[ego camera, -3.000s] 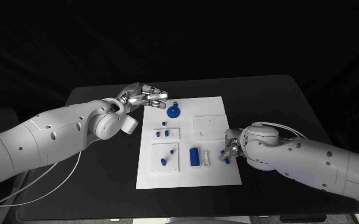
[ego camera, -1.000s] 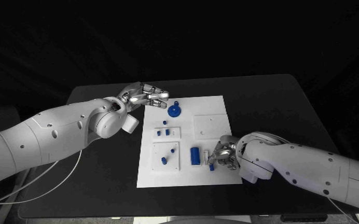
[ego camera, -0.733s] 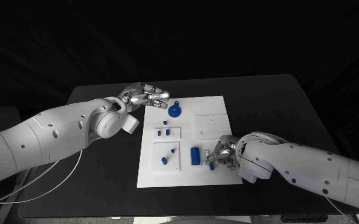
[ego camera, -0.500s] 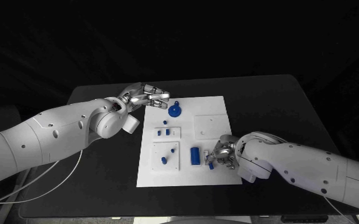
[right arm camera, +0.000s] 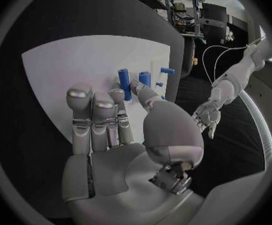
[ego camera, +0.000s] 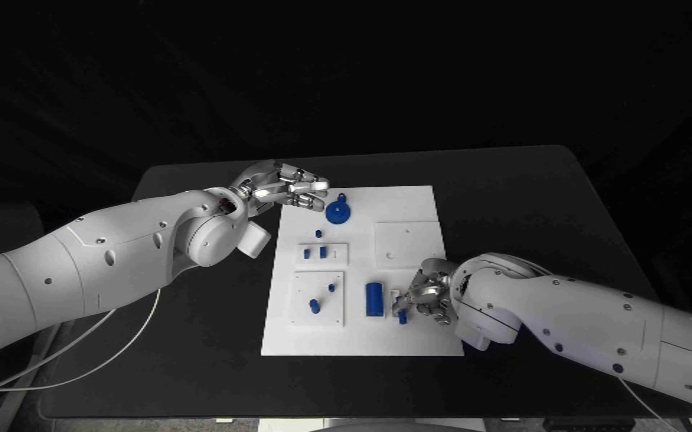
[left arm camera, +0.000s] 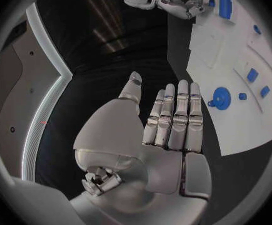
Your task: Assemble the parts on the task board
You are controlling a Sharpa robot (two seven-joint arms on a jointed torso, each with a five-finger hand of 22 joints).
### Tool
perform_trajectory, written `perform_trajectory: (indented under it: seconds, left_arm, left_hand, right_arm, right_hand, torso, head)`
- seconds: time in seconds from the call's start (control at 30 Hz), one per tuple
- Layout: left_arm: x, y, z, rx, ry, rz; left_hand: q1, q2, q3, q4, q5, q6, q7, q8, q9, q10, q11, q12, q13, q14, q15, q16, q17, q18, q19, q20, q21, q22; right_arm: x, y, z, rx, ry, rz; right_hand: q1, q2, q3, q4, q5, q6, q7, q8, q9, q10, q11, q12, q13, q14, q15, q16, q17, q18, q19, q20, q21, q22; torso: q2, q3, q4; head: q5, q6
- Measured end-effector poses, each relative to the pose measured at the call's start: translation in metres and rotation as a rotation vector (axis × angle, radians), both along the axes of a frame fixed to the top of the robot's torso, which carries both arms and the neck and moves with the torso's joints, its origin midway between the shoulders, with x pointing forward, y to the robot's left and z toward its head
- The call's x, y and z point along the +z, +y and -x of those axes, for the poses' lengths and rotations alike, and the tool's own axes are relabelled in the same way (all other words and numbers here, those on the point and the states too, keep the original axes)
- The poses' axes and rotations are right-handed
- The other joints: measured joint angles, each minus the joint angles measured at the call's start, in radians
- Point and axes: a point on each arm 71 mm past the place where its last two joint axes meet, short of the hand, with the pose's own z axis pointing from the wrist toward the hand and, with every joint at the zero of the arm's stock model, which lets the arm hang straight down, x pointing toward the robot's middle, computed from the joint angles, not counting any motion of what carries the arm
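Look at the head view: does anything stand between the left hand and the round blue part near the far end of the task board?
Nothing visible does. The left hand hovers at the task board's far left corner, and only bare white board lies between its fingers and the round blue part.

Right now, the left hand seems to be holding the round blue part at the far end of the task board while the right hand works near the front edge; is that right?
Not quite: the left hand holds nothing. The left wrist view shows its fingers straight, with the round blue part lying on the task board beyond them. The right hand is indeed at the front part of the board.
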Motion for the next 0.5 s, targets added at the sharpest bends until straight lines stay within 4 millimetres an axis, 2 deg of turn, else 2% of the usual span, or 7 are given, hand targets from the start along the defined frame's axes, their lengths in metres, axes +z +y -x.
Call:
perform_trajectory:
  seconds: [0.23,0.5]
  left_arm:
    - [-0.0002,0.0003,0.0003,-0.001,0.003,-0.002]
    - [-0.0003,0.0008,0.0004,0.0,0.004,-0.003]
  left_hand:
    - [0.0,0.0,0.0,0.0,0.0,0.0,0.0,0.0,0.0,0.0,0.0,0.0,0.0,0.0,0.0,0.0,0.0,0.0,0.0,0.0,0.0,0.0]
    - [0.0,0.0,0.0,0.0,0.0,0.0,0.0,0.0,0.0,0.0,0.0,0.0,0.0,0.0,0.0,0.0,0.001,0.0,0.0,0.0,0.0,0.0]
  right_arm:
    - [0.0008,0.0004,-0.0018,0.01,-0.02,0.015]
    - [0.0018,0.0007,-0.003,0.02,-0.04,0.027]
  right_hand:
    - [0.014,-0.022,-0.011,0.045,-0.045,0.009,-0.007,0.0,0.0,0.003,-0.004,0.0,-0.002,0.0,0.0,0.0,0.0,0.0,0.0,0.0,-0.004,0.0]
    - [0.015,-0.023,-0.01,0.046,-0.045,0.021,-0.011,0.0,0.0,0.005,-0.005,0.0,-0.002,0.002,-0.003,0.0,0.0,0.0,0.0,0.0,-0.004,0.0]
  torso:
    - [0.0,-0.0002,-0.0004]
    - [0.0,0.001,-0.0012]
  head:
    - [0.003,0.001]
    - [0.005,0.003]
